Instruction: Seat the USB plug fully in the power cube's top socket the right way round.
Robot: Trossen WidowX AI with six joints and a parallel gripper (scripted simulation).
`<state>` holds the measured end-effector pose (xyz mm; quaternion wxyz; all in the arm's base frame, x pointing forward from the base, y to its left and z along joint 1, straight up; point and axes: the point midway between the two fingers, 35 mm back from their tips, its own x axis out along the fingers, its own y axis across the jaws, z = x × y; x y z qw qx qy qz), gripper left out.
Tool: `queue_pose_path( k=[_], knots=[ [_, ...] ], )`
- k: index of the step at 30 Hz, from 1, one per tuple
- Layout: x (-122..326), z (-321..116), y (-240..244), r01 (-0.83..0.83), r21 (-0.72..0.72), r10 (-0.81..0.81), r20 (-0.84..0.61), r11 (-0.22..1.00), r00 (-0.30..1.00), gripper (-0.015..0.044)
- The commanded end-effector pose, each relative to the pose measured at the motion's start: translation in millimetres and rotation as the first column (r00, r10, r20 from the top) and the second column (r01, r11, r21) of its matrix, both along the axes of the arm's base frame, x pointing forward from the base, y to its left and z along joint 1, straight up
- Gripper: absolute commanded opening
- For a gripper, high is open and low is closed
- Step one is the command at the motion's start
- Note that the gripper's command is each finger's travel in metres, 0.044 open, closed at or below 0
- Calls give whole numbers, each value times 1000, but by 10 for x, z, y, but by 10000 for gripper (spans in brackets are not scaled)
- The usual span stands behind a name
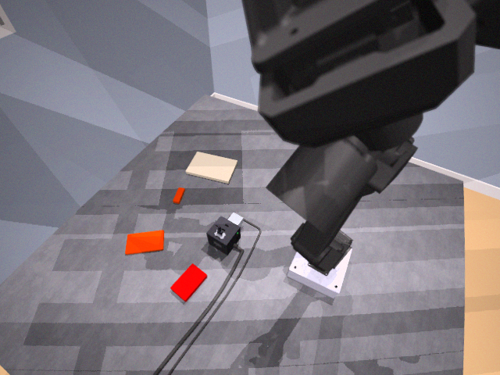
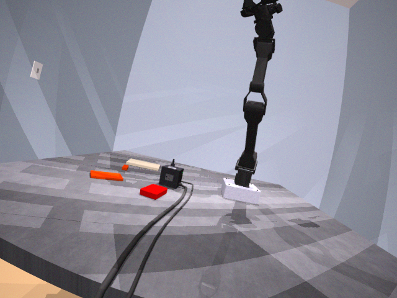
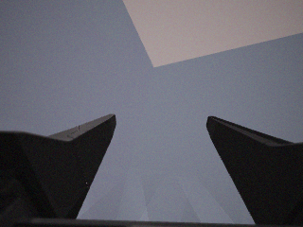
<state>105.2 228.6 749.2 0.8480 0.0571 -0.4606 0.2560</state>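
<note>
The black power cube stands on the table in the middle of the top and exterior views. A small dark USB plug stands up from its top face, with a pale silvery part around its base. Which way round the plug sits and how deep it is are too small to tell. A white block is at the cube's back side with a thin cable running from it. My gripper is open and empty. It points at the wall and ceiling, high above the table and far from the cube.
Two dark cables run from the cube toward the front. A red block, an orange block, a small orange piece and a cream slab lie around it. The white arm base is right.
</note>
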Motion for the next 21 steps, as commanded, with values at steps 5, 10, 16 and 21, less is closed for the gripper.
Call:
queue_pose_path(
  k=[5,10,16,21],
  knots=[
    [-401,261,-707,-66,185,52,79,980,996,440],
    [-550,324,-1170,-112,270,89,94,956,992,440],
    [-560,330,-1988,-220,478,204,87,850,975,440],
    [-271,192,-2801,-279,683,305,85,675,949,440]
  ],
)
